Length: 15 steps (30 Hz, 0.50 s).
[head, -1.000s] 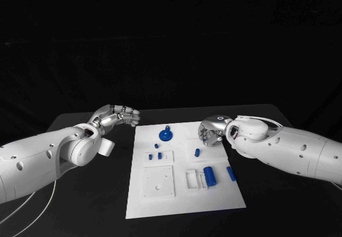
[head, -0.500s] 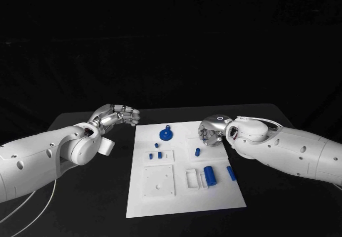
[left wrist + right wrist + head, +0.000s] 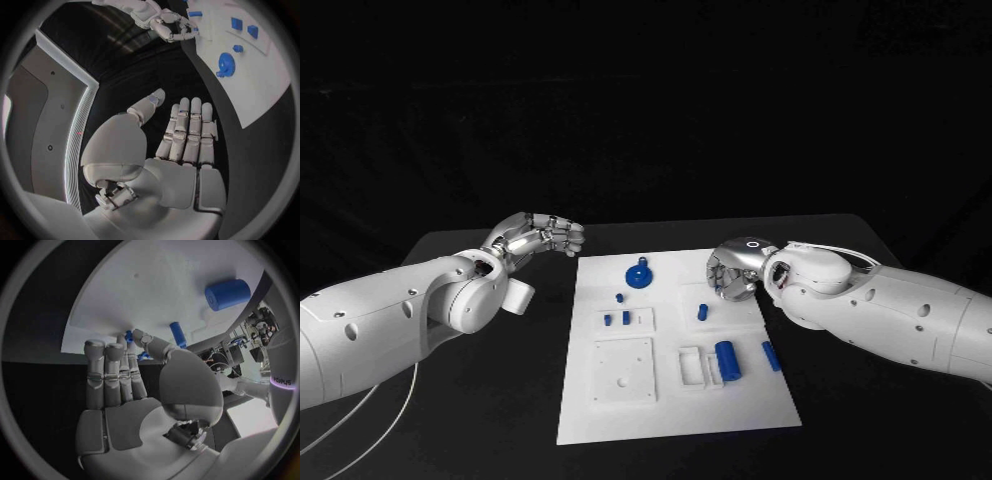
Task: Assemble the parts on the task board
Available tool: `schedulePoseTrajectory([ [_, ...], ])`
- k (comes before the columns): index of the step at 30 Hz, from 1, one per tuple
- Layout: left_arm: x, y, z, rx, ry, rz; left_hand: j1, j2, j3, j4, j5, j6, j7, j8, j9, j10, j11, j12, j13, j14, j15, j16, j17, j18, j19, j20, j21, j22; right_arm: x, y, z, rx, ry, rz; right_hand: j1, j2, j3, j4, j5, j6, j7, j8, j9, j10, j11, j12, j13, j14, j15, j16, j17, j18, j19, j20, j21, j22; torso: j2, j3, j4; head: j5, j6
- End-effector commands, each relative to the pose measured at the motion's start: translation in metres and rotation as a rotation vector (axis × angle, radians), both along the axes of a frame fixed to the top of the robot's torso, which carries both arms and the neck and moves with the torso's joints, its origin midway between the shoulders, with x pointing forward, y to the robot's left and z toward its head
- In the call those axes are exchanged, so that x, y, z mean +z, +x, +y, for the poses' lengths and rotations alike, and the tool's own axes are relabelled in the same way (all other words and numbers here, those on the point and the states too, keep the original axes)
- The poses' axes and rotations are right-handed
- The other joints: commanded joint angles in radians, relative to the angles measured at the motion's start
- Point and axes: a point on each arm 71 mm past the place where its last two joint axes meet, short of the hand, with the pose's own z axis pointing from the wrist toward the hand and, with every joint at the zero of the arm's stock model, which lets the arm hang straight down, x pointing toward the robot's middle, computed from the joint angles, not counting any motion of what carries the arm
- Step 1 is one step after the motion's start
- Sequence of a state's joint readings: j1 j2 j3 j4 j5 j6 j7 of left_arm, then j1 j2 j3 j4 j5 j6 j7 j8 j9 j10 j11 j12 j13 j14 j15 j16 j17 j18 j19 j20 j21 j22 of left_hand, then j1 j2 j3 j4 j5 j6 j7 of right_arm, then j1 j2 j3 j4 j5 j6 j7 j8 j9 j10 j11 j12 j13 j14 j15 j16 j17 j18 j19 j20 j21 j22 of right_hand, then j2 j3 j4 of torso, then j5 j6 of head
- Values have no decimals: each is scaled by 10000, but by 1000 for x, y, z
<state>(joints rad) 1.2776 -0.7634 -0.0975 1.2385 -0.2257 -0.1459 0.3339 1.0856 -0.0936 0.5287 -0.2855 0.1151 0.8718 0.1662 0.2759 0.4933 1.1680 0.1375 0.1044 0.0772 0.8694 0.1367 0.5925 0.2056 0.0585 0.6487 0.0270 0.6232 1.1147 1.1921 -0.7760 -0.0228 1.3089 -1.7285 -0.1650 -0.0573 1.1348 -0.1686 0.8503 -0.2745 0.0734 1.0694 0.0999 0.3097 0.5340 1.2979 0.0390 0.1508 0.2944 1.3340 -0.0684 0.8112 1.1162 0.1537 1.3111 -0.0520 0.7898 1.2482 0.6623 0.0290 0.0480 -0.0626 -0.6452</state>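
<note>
The white board (image 3: 668, 350) lies in the middle of the black table (image 3: 473, 400), with small blue parts (image 3: 726, 360) scattered on it, among them a round disc (image 3: 638, 276) near its far end. The right hand (image 3: 733, 272) is held over the board's far right edge, fingers curled, pinching a small blue part. The left hand (image 3: 538, 235) is raised off the board's far left corner, fingers released.

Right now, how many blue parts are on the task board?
7: round part far; small one; two side by side; one by the right hand; cylinder; peg. More may be hidden.
</note>
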Motion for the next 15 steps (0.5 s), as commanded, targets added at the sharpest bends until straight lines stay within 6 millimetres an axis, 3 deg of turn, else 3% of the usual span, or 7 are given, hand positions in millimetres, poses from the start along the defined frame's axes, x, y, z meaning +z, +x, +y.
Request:
schedulePoseTrajectory([
  [1,1,1,0,-33,-157,-4,-79,-11,-55,19,-66,-63,14,60,-11,-54,-18,-35,-9,47,1,-39,19,138,2,94,-69,15,3,0,-1,-60,581,387,39,-21,67,20,-23,59,10,55,6,324,-27,19,49,5,-56,16,14,1081,69,-16,32,16,4,-13,-7,25,48],
  [8,1,3,-1,1,-154,-10,-79,-10,-55,17,-66,-64,14,60,-11,-55,-18,-36,-9,47,1,-43,22,138,1,94,-71,16,21,2,1,1,1193,59,40,-27,106,47,-45,58,11,52,5,321,-25,10,63,4,-54,14,18,1081,73,-19,26,20,1,-1,2,96,49],
  [15,1,4,-2,9,-147,-9,-74,-9,-54,10,-66,-65,14,61,-13,-57,-18,-39,-9,46,1,-52,29,138,-2,93,-75,20,36,-1,8,214,1565,-49,44,-31,129,61,-75,57,11,51,6,316,-23,1,74,3,-53,13,21,1081,77,-29,22,23,13,-24,2,113,33],
])
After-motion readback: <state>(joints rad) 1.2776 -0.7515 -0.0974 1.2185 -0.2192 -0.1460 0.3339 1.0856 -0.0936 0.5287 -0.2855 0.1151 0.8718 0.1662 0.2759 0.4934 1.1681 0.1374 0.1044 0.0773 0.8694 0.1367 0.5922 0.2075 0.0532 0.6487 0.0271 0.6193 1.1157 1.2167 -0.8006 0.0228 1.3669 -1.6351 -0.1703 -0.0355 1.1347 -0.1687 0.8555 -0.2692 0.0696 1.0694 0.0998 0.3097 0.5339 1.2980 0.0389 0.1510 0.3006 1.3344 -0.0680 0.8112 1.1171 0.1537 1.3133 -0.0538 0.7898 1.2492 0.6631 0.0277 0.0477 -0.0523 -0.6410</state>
